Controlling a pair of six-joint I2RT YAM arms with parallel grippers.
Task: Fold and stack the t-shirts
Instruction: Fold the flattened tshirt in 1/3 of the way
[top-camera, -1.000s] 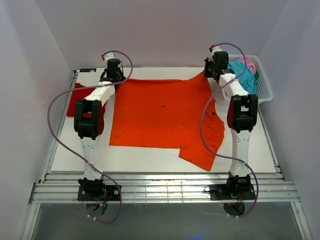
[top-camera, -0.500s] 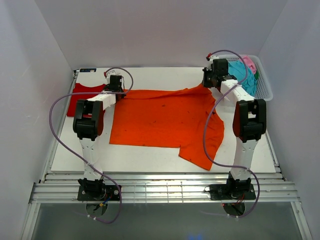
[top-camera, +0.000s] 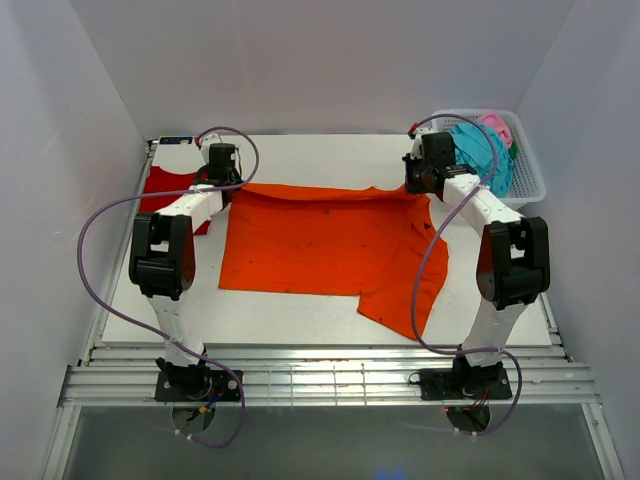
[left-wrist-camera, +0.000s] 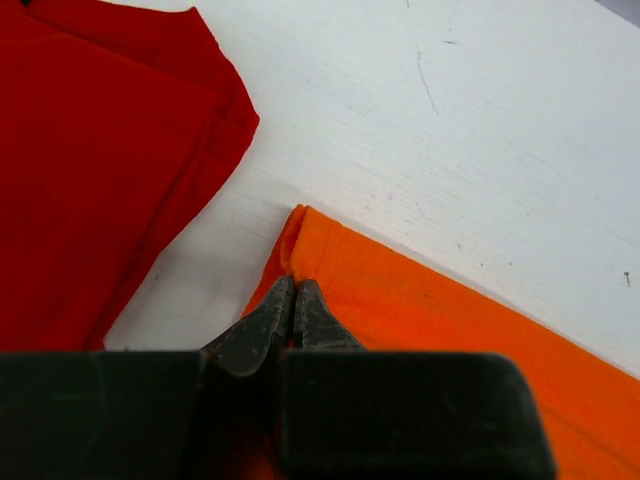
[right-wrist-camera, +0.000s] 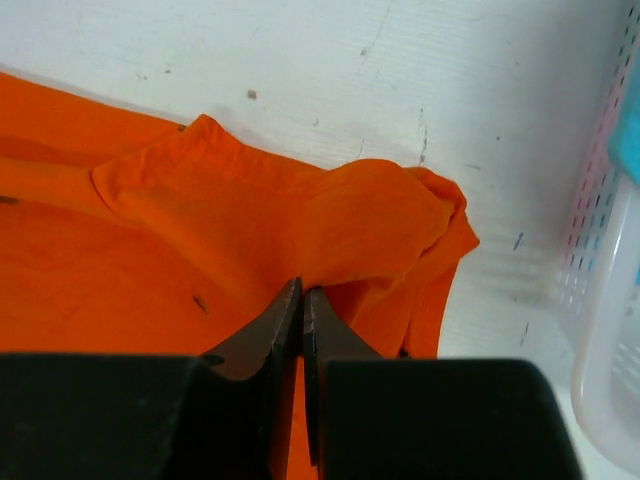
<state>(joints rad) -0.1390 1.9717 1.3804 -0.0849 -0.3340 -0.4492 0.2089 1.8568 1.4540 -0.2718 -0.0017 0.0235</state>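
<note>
Left gripper (left-wrist-camera: 292, 292) and right gripper (right-wrist-camera: 302, 292) each pinch a far corner of the orange t-shirt (top-camera: 320, 240), spread on the table (top-camera: 320, 150) beside the red t-shirt (top-camera: 158, 188). The first fold seems in hand; next, both corners should travel evenly toward the near hem.

— Any writing on the orange shirt (top-camera: 320, 235) or the red shirt (top-camera: 160, 185)?
— None. Both are plain cloth in every view.
— The basket (top-camera: 532, 175)?
— No label or number that can be read. A small dark thing (top-camera: 175, 141) at the far left corner of the table (top-camera: 300, 310) is too small to make out.
</note>
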